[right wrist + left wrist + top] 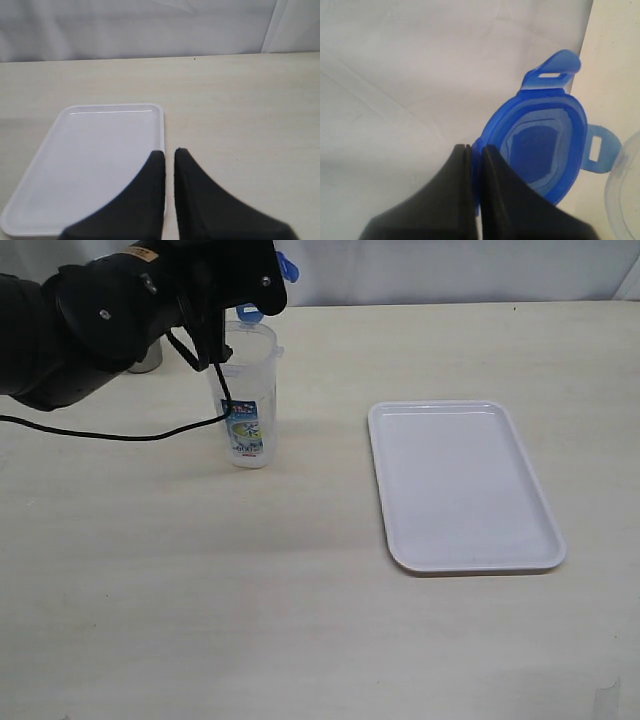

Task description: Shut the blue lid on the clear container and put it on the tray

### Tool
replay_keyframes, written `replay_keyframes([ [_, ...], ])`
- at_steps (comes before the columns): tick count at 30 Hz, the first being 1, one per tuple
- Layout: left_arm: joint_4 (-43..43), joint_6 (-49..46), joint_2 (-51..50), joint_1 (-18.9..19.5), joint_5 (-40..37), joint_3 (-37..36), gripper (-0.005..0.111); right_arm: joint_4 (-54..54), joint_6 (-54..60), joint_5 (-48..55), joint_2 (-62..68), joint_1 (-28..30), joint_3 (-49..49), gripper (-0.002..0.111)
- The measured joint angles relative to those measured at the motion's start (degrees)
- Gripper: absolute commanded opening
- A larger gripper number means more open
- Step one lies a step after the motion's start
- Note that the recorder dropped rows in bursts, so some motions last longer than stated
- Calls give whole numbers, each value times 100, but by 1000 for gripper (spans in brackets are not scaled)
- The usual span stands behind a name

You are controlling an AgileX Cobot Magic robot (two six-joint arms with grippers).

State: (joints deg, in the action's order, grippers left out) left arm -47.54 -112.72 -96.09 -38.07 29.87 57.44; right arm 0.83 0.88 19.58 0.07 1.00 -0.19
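Left claw (472, 149) pinches the lid (545, 145) by its rim so it can seat squarely; the container (248, 390) stands just below the claw. Right claw (169, 152), narrowed on nothing, hovers short of the tray (90, 160), clear of the work.

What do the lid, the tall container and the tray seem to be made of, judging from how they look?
The lid: likely translucent blue plastic; light passes through its thin flaps. The container: probably clear plastic; what lies behind shows through its wall. The tray: seemingly white plastic, smooth and slightly glossy; its rim catches soft highlights.
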Motion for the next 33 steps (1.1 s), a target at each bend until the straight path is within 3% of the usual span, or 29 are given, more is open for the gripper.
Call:
replay_keyframes([
  [33, -701, -574, 73, -49, 1, 0, 0, 0, 0, 0, 0, 0, 0, 7],
])
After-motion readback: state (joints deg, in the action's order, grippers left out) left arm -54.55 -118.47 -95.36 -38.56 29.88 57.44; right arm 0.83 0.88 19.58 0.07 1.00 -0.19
